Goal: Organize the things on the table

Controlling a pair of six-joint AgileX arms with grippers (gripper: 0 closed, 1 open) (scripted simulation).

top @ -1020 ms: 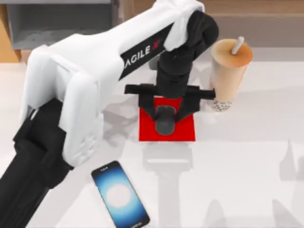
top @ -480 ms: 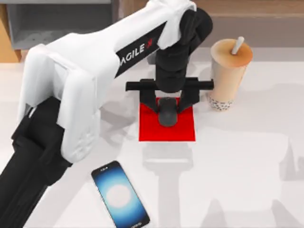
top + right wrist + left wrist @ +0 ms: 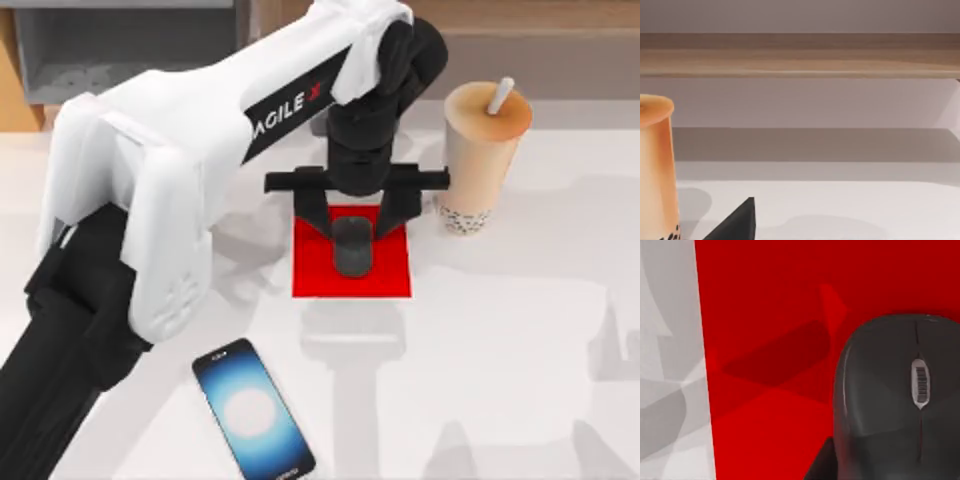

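Note:
The small dark grey mouse [image 3: 352, 247] lies on the red square mat [image 3: 310, 275] in the middle of the table [image 3: 500, 340]. My left gripper [image 3: 354, 222] hangs right over it, open, one finger on each side and a little apart from it. The left wrist view shows the mouse [image 3: 895, 400] flat on the mat [image 3: 765, 340]. The black smartphone [image 3: 252, 408], its screen glowing, lies near the table's front edge, left of the middle. The beige bubble-tea cup [image 3: 480, 160] with its white straw stands upright just right of the gripper. The cup [image 3: 655, 170] also appears beside a black part of my right gripper [image 3: 737, 225].
My left arm [image 3: 170, 180] reaches across the table's left half from the front left corner. A grey shelf unit [image 3: 120, 50] stands at the back left, and a wooden ledge [image 3: 800, 55] runs along the back wall.
My left gripper has come down a little toward the back with the mouse. The mouse now rests on the red mat, and the fingers have spread off its sides.

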